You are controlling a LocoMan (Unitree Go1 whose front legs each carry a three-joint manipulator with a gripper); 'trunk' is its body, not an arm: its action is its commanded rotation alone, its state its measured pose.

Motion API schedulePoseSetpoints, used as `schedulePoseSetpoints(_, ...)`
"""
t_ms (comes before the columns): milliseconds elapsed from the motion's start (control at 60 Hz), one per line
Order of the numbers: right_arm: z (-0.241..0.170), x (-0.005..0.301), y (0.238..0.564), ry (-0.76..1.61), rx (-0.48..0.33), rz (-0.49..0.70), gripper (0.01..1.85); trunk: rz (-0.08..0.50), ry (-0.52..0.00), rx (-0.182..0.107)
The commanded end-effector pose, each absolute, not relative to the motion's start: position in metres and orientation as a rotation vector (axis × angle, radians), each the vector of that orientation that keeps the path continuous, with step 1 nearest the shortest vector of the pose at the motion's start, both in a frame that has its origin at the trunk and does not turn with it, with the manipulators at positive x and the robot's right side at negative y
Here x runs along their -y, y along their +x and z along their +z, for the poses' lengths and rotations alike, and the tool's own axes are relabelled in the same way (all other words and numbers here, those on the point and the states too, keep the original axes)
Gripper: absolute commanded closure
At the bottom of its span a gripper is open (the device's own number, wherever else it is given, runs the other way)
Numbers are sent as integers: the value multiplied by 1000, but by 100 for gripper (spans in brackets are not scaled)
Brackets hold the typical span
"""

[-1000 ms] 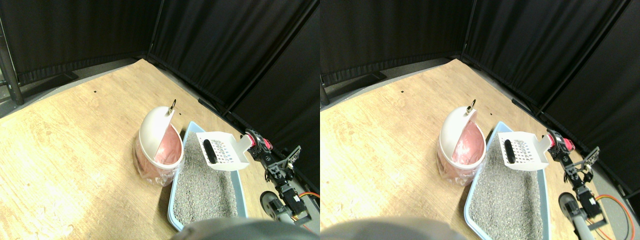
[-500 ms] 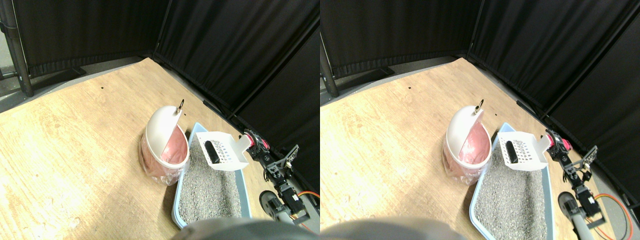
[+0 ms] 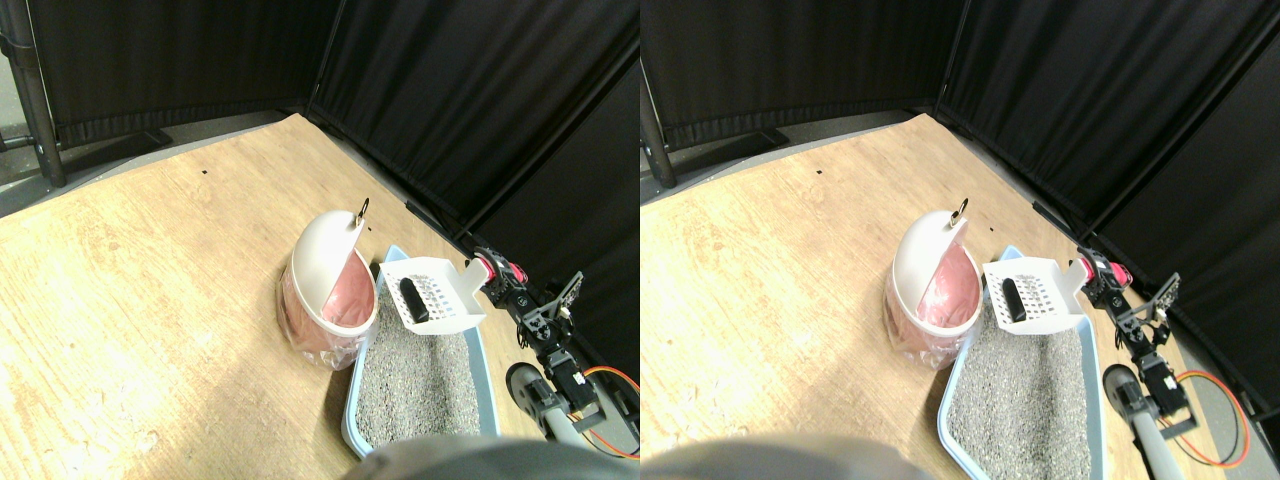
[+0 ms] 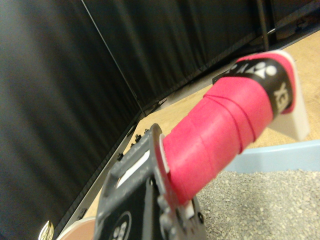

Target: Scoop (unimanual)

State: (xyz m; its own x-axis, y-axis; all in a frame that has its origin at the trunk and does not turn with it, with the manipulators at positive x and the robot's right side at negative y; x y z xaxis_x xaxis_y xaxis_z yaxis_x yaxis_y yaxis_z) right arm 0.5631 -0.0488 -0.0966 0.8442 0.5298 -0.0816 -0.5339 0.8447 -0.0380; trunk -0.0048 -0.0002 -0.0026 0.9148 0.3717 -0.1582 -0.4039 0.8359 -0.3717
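one white scoop [image 3: 432, 295]; one dark lump [image 3: 409, 299]; one litter tray [image 3: 482, 372]; one lidded bin [image 3: 325, 280]

1. This looks like a lab or robot test bay, not a home: black curtain panels [image 3: 440, 90] on dark frames close off the far and right sides.
2. The floor is pale wood-grain board [image 3: 150, 270], bare over most of its spread, and a strip of grey floor [image 3: 15, 195] shows past its far left edge.
3. A dark metal post [image 3: 35, 100] stands at the far left, by the curtain.
4. The household props are staged on the board: a pale blue litter tray [image 3: 352, 400] filled with grey granules, and a white swing-lid bin [image 3: 325, 270] with a pink liner just left of it.
5. An orange cable [image 3: 610, 378] lies at the near right.
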Motion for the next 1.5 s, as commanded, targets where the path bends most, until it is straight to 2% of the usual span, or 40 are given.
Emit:
schedulePoseSetpoints(17,-89,38,562,-51,-28,593,180,491,-426,-78)
schedulePoseSetpoints(700,-81,19,559,-207,-23,685,180,520,-444,-59)
schedulePoseSetpoints(933,-70,5,552,-305,-60,637,180,529,-448,-47)
schedulePoseSetpoints(1233,-66,-3,551,-396,-47,655,180,531,-453,-42)
schedulePoseSetpoints(1283,-66,-3,552,-417,-45,653,168,531,-454,-43)
schedulePoseSetpoints(1317,-66,-3,552,-420,-48,647,180,531,-454,-43)
schedulePoseSetpoints(1400,-67,-2,552,-439,-45,644,180,531,-456,-43)
schedulePoseSetpoints(1467,-69,-1,553,-455,-40,649,170,530,-456,-42)
schedulePoseSetpoints(1500,-70,0,553,-465,-46,637,156,530,-456,-42)
